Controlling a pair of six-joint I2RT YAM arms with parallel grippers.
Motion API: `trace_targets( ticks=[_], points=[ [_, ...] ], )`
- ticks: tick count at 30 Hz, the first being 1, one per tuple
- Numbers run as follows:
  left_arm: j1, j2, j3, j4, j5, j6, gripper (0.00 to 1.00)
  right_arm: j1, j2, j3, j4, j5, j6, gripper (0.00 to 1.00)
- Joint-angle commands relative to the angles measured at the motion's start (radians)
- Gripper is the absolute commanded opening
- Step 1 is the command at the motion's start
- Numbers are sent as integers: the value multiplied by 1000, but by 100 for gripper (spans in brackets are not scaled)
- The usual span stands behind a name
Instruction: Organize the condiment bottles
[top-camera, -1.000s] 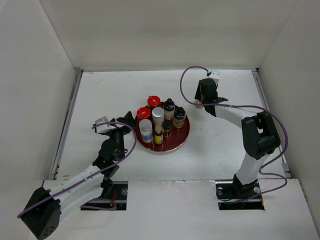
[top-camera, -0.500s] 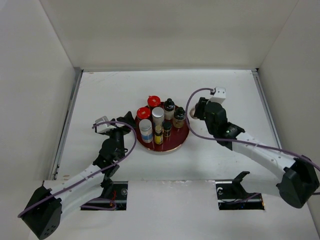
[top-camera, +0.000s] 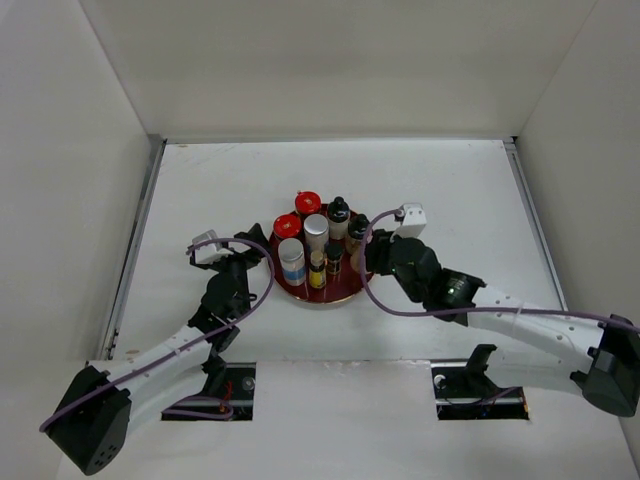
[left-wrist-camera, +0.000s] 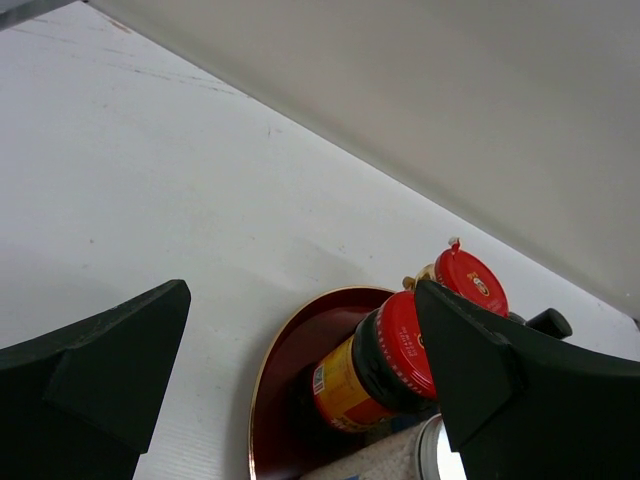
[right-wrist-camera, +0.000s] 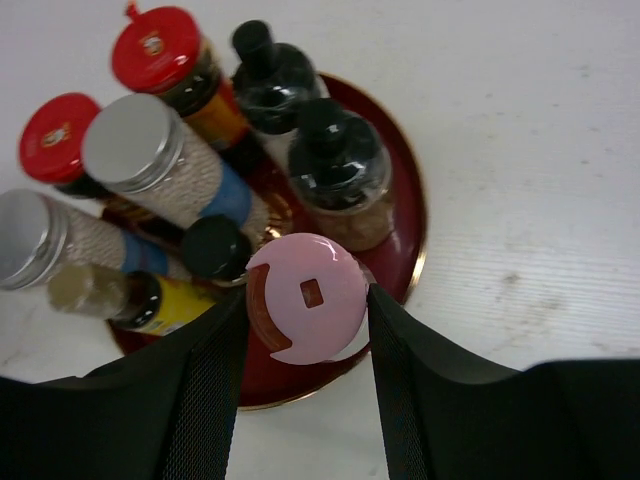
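Well, the round dark red tray (top-camera: 347, 291) sits near the middle of the table (top-camera: 470, 190), and the condiment bottles stand on it, packed close together. Toward the far edge of the table are two red-lidded jars (top-camera: 308, 201), side by side. Next to them, on the side of the table's right edge, stand two black-capped bottles (top-camera: 339, 212), round and dark on top. Two silver-white cylinders (top-camera: 316, 228) with shiny lids stand in the middle and on the left part of the tray. In front of them, toward the near edge, are a slim yellow-labelled bottle (top-camera: 317, 270) and a small bottle with a black cap (top-camera: 333, 255), right beside each other.

The right tool (right-wrist-camera: 306, 300) is at the tray's rim, on the near right side. Its two fingers are partly closed and squeeze the pink-capped bottle (right-wrist-camera: 330, 290). The pink cap fills the gap between them. That bottle is upright, over the inside of the red rim, just beside one black-capped bottle. I cannot tell if its bottom rests on the tray or hangs a bit above it.

The left tool (left-wrist-camera: 300, 300) is held up at the tray's left side, toward the table's left edge. Its fingers are spread as wide as they go and hold nothing. Two red-lidded jars show past them, farther off.
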Motion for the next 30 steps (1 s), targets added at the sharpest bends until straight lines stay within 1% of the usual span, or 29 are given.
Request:
trace_targets(
  ticks=[1,6,14,19,20,23,25,27,30],
  points=[
    [6,1,28,42,0,-8,100,28,20,-14,142,-20,18,47],
    [-3,-2,39,34,-7,-1,100,28,105,-9,234,-58,-5,47],
    [2,14,60,-9,-19,-25,100,4,207,-64,343,-49,-24,48],
    [-1,50,97,-42,-21,-54,100,5,254,-72,366,-22,-40,50],
    [2,62,115,-61,-26,-60,100,5,257,-73,368,-8,-45,52],
    [6,82,172,-140,-26,-71,100,5,254,-86,390,11,-51,69],
    [13,100,213,-203,-29,-93,100,5,231,-96,406,12,-59,78],
    [29,123,259,-268,-27,-111,100,5,189,-107,407,14,-62,85],
    [40,128,305,-341,-16,-143,100,5,110,-122,410,6,-64,91]
  ],
)
